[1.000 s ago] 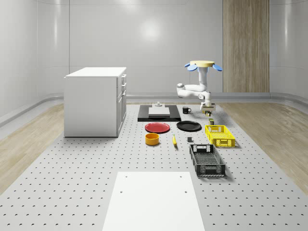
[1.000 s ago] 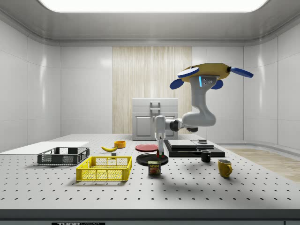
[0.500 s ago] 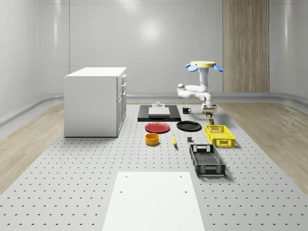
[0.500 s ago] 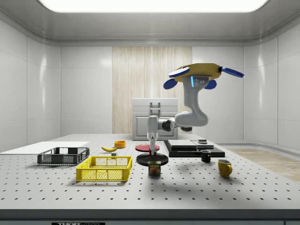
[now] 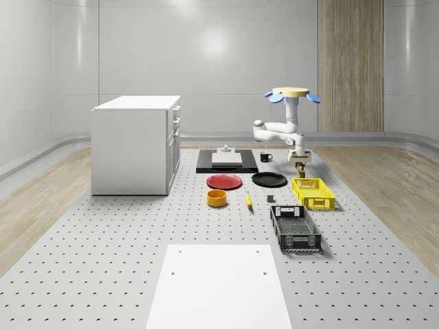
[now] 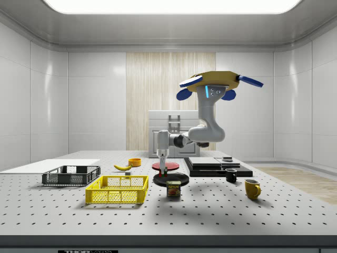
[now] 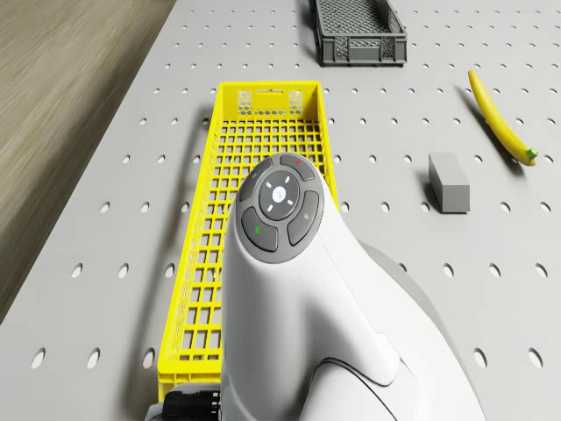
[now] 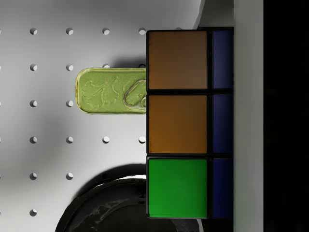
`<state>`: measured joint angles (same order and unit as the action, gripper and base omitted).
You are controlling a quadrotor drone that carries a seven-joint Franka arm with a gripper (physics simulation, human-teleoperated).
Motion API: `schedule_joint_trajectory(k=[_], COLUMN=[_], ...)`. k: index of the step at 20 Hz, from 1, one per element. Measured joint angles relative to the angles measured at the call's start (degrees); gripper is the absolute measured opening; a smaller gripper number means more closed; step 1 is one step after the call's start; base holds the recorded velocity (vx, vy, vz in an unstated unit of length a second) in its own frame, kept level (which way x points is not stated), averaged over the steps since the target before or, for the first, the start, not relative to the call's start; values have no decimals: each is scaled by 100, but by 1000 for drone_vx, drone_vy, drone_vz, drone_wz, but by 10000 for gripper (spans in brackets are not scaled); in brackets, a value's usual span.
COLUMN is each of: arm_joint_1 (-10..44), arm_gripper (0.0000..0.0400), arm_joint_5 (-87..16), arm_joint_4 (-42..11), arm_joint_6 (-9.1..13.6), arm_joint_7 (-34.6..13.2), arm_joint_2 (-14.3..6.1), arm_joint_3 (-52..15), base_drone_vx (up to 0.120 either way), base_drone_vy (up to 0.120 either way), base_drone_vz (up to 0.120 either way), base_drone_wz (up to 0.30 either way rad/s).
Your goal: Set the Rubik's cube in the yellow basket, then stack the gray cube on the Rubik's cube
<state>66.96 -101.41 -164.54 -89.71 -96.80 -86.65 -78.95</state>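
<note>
the drone (image 6: 213,84) hovers over the table (image 5: 103,260) beyond the far end of the yellow basket (image 5: 313,192); its gripper (image 6: 163,170) is closed on the rubik's cube (image 8: 186,121), held above the spam can (image 6: 174,188), while the gray cube (image 7: 448,181) lies on the table left of the basket

- The Rubik's cube (image 8: 177,123) sits close against the end effector, showing two orange squares, one green square and a strip of blue.
- Below the end effector lies a green tin (image 8: 110,91) with a pull tab, partly hidden behind the cube.
- A black plate (image 8: 111,205) rests near it on the perforated tabletop (image 8: 48,145).
</note>
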Motion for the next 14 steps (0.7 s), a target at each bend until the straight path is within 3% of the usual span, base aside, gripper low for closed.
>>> schedule_joint_trajectory(k=[4,14], arm_joint_1=[6,19], arm_gripper=[325,325], arm_joint_5=[12,38], arm_joint_4=[1,4], arm_joint_6=[-27,-88], arm_joint_7=[-5,-15], arm_joint_2=[-29,-94], arm_joint_3=[-4,-14], base_drone_vx=[120,120], base_drone_vy=[110,0], base_drone_vz=[0,0], base_drone_wz=[0,0])
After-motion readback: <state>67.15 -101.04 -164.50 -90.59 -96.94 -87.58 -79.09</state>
